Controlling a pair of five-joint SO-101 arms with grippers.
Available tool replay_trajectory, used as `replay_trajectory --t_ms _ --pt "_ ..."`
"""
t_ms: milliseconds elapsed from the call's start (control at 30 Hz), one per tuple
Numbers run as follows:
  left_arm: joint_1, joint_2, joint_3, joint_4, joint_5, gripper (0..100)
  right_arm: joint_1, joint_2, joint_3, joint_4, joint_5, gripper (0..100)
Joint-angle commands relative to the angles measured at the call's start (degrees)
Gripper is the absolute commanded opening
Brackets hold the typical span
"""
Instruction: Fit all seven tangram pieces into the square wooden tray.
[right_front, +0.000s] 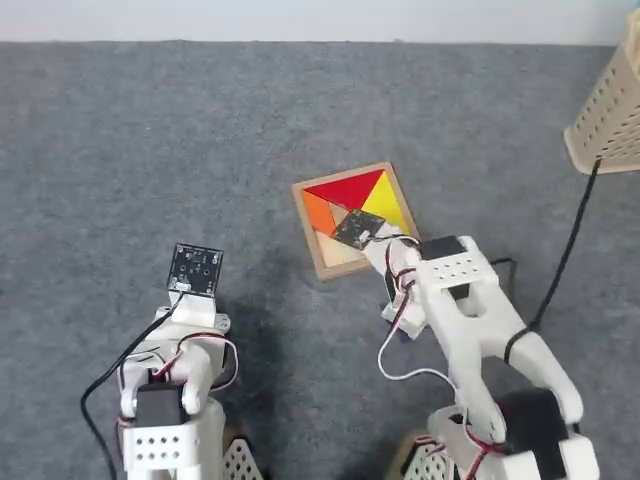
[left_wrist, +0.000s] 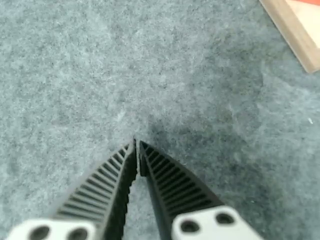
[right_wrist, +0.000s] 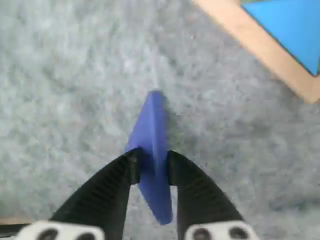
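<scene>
The square wooden tray (right_front: 309, 232) lies tilted on the grey carpet, with a red piece (right_front: 350, 190), an orange piece (right_front: 318, 212) and a yellow piece (right_front: 387, 200) in it. My right arm (right_front: 455, 290) reaches over the tray's near right corner. My right gripper (right_wrist: 152, 154) is shut on a dark blue piece (right_wrist: 152, 125), held on edge above the carpet, beside the tray's rim (right_wrist: 250, 40). A light blue piece (right_wrist: 295, 22) lies in the tray there. My left gripper (left_wrist: 136, 145) is shut with nothing in it, low over bare carpet, left of the tray's corner (left_wrist: 295, 30).
A beige perforated object (right_front: 612, 105) stands at the far right edge, and a black cable (right_front: 565, 260) runs from it toward the right arm. The left arm (right_front: 170, 400) sits at the near left, with open carpet around it.
</scene>
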Motion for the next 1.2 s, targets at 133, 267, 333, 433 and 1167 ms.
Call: replay_trajectory --t_ms 133,267,333,433,1167 --pt "-0.3 0.0 -0.5 0.3 -0.4 1 -0.7 -0.5 1.1 -0.8 -2.6 0.6" --pt "-0.3 0.0 -0.5 0.3 -0.4 1 -0.8 -0.7 1.1 -0.7 -3.0 0.6" --pt "-0.3 0.0 -0.5 0.3 -0.4 1 -0.7 -0.7 1.0 -0.7 -3.0 0.6" --pt "-0.3 0.0 -0.5 0.3 -0.4 1 -0.7 -0.7 -1.2 -0.1 -4.8 0.6" --pt "-0.3 0.0 -0.5 0.3 -0.4 1 -18.4 1.6 -28.4 -5.0 -28.7 0.6"
